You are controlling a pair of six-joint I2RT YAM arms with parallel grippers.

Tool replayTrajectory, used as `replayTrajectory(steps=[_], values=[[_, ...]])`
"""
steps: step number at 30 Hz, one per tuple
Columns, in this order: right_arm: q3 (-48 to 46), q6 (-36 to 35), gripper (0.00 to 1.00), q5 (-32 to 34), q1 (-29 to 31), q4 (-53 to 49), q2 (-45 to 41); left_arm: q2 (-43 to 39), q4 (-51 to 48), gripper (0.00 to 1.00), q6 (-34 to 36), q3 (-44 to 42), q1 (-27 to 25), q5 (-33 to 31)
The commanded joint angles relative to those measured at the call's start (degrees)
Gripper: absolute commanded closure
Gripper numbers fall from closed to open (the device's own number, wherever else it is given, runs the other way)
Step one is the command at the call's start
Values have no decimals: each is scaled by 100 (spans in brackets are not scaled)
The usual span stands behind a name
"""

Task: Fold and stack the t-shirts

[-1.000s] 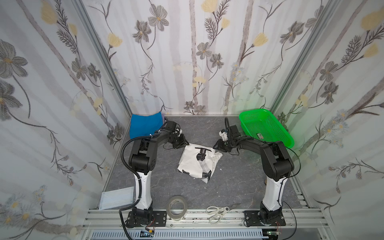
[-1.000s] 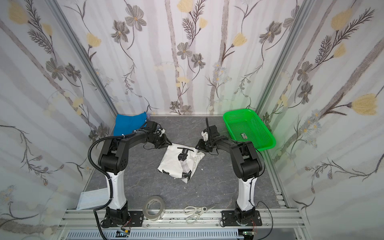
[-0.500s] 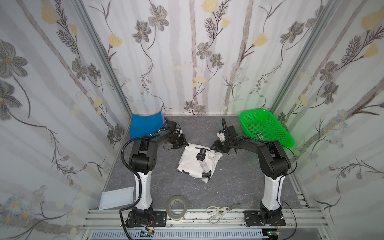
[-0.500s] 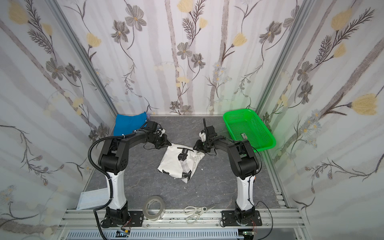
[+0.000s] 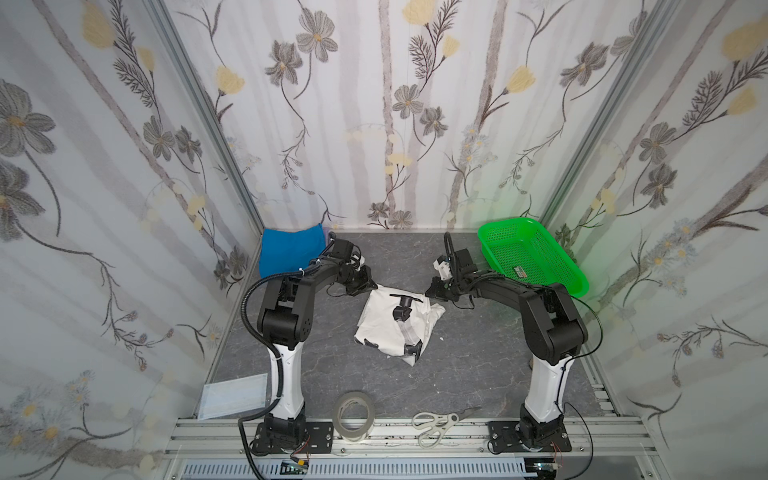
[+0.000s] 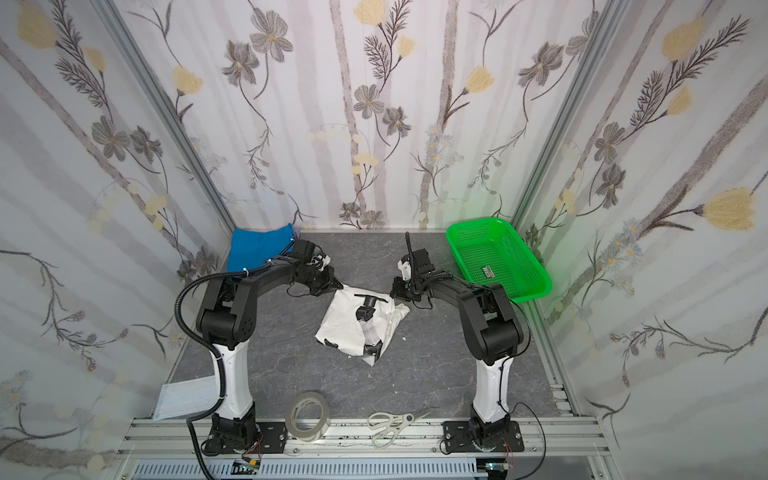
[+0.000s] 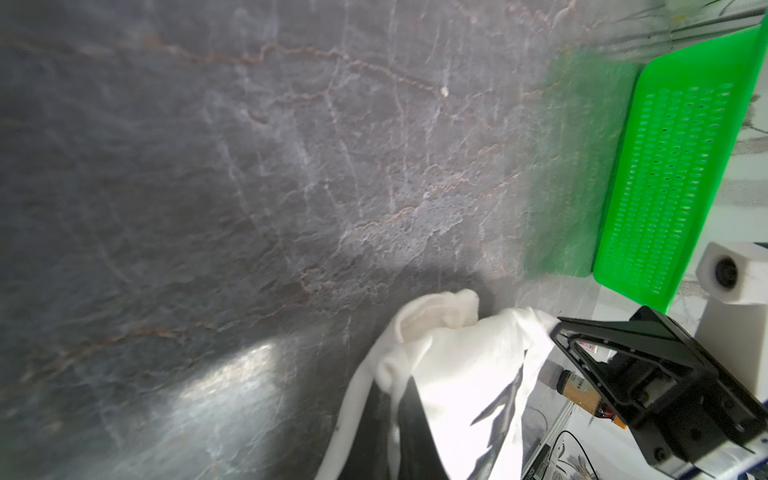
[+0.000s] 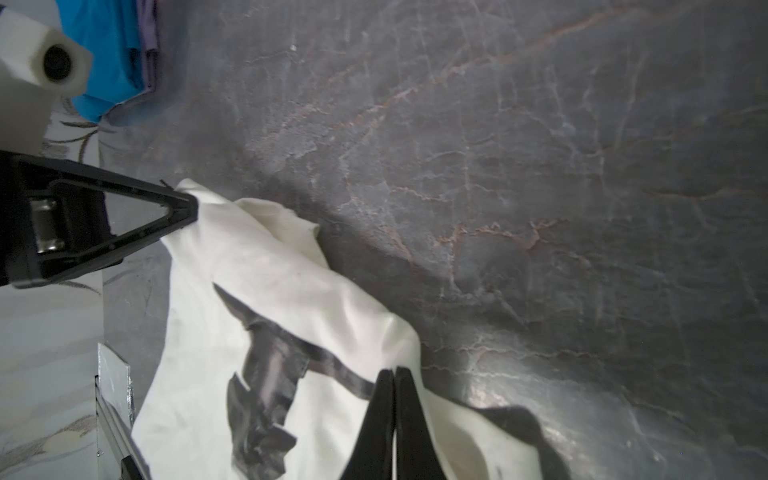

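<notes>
Flowered wallpaper is closing in the booth on three sides, and a grey stone-look tabletop (image 5: 478,357) is carrying everything. Both arms are reaching low toward the middle, where the white t-shirt (image 5: 386,328) with its black-and-grey print is lying partly folded. The blue t-shirt (image 5: 286,251) is sitting folded in the far left corner, well apart from it. The left claw (image 5: 372,288) is pinching one far corner of the white t-shirt with its jaws together, and the right claw (image 8: 394,376) is clamping the other far corner, jaws pressed flat on the cloth. A green basket (image 5: 571,280) is resting at the far right. A tape roll (image 5: 354,415), scissors (image 5: 436,422) and a face mask (image 5: 232,395) are lying along the near edge. The left arm is hiding part of the blue t-shirt, and something purple (image 8: 150,45) is peeking out beside it, too little to identify. A label (image 5: 519,272) is lying in the basket, its writing too small to read.
</notes>
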Motion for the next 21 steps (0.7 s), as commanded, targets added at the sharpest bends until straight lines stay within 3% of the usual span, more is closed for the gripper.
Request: replayTrajectory(steps=[1, 14, 21], values=[[-87, -31, 100, -105, 76, 224, -335, -174, 9, 100, 114, 72, 5, 38], [-2187, 1415, 100, 343, 498, 1120, -2290, -366, 198, 100, -15, 84, -108, 298], [-2560, 1697, 100, 565, 879, 1058, -3466, -652, 192, 100, -16, -9, -189, 277]])
